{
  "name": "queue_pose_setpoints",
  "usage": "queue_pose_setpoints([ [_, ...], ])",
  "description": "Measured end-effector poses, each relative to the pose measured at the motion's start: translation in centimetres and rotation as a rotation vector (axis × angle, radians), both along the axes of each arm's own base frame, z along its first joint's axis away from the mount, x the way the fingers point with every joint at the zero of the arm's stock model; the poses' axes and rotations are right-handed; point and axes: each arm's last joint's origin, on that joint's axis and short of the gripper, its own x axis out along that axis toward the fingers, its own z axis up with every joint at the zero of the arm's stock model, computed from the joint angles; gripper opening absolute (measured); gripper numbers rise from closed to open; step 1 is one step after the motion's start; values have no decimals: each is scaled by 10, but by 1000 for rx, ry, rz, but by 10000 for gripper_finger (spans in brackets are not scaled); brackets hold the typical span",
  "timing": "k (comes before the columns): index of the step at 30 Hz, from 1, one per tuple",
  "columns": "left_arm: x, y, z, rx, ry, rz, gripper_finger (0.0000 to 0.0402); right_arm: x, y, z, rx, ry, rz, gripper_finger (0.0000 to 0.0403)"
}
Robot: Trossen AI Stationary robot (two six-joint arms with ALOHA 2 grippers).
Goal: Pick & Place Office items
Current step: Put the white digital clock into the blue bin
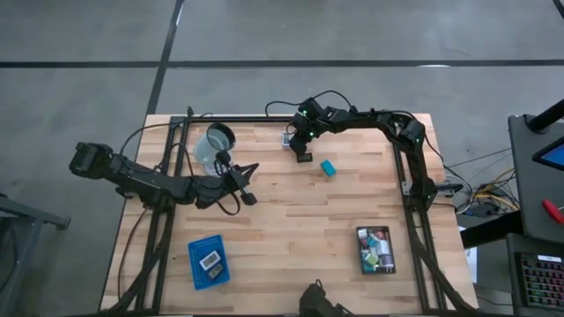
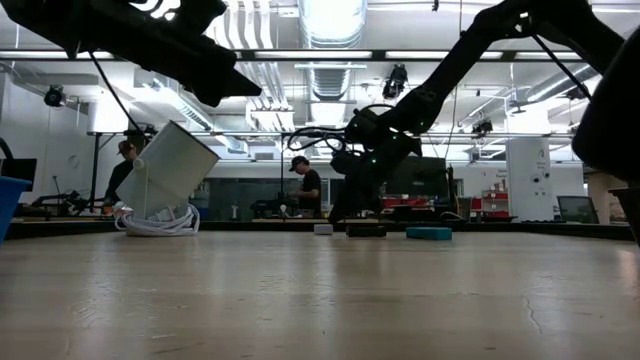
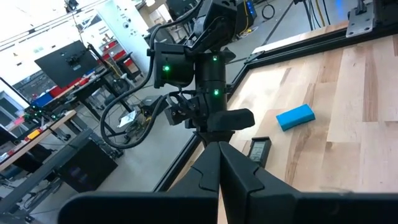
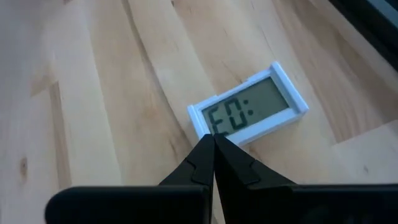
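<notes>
A small white-framed display [image 4: 249, 111] lies flat on the wooden table near its far edge, and also shows in the high view [image 1: 288, 138]. My right gripper [image 4: 213, 140] is shut and slants down, its tips at the display's edge. A flat dark rectangle [image 1: 304, 157] and a teal block [image 1: 328, 167] lie just beside it, both also in the left wrist view [image 3: 258, 149] [image 3: 295, 117]. My left gripper [image 1: 251, 169] is shut on nothing. It hovers over the table's left half and points toward the right arm [image 3: 205, 74]. My right gripper's shut fingertips [image 4: 208, 146] stand at the display frame's long edge [image 4: 202, 121], near one corner, slanting down from above. The display lies flat on the table. I cannot tell whether the tips touch the frame.
A clear round cup [image 1: 214, 145] is close to my left arm; it looks tilted in the low view [image 2: 170, 178]. A blue tray [image 1: 208, 261] with items lies near left, a black tray [image 1: 376, 249] with several items near right. A black frame [image 1: 414, 176] borders the table.
</notes>
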Motion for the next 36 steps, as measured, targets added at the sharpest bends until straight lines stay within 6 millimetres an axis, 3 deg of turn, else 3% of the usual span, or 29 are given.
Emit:
queue_pose_setpoints([
  [24,0,0,1,19,7,-6,5,2,8,-1,118,64,52,8],
  [29,0,0,2,26,4,-3,5,3,6,10,15,64,48,8],
  [36,0,0,3,22,-2,-3,5,7,-14,24,-303,22,4,8],
])
